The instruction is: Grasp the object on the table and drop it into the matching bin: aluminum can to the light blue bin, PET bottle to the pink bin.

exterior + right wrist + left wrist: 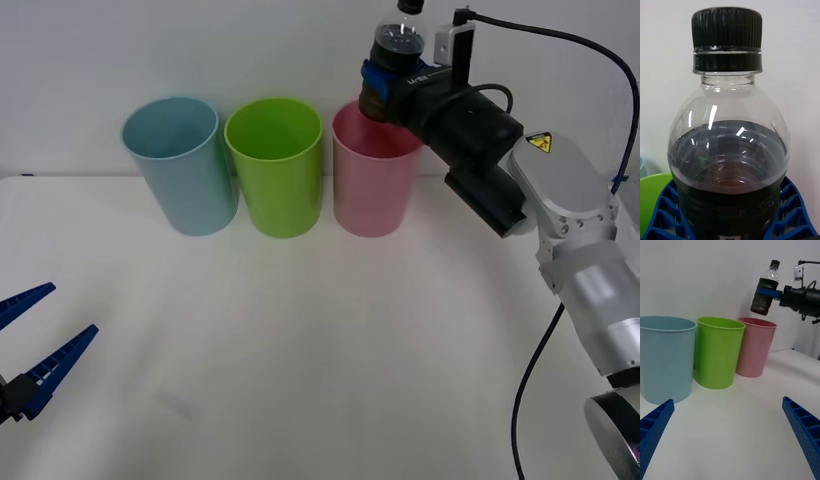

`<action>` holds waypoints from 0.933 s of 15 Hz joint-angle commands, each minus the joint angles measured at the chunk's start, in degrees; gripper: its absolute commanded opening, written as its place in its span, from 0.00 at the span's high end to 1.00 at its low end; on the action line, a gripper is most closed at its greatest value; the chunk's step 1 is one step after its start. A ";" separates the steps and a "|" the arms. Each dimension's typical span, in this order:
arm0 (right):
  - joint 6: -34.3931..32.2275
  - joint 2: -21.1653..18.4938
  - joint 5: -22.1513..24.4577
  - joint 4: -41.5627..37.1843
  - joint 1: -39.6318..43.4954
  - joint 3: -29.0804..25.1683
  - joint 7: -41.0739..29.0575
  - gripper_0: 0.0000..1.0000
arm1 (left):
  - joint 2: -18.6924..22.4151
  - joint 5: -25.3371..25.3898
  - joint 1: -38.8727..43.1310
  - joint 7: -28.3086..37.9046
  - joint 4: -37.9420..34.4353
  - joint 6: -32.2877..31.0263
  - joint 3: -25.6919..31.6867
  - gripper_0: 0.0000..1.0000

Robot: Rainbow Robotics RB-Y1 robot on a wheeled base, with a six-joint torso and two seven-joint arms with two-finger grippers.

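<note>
The PET bottle point(398, 48), clear with a black cap and a dark lower body, hangs slightly tilted just above the rim of the pink bin point(373, 185). My right gripper point(385, 88) is shut on the bottle's lower body, its blue fingers point(662, 210) hugging both sides. In the left wrist view the bottle point(765, 290) floats over the pink bin point(754, 348), held by the right gripper point(767, 293). The light blue bin point(182, 165) stands at the left end of the row. My left gripper point(30, 350) hovers open above the table's left front.
A lime green bin point(276, 165) stands between the light blue and pink bins, all close together at the back of the white table point(300, 360). A black cable point(590, 60) arcs above the right arm. A wall rises right behind the bins.
</note>
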 commanded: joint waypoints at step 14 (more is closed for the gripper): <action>-0.09 -0.15 0.02 0.06 0.05 0.62 1.95 0.00 | 0.00 0.00 0.00 0.00 0.00 0.00 0.00 0.00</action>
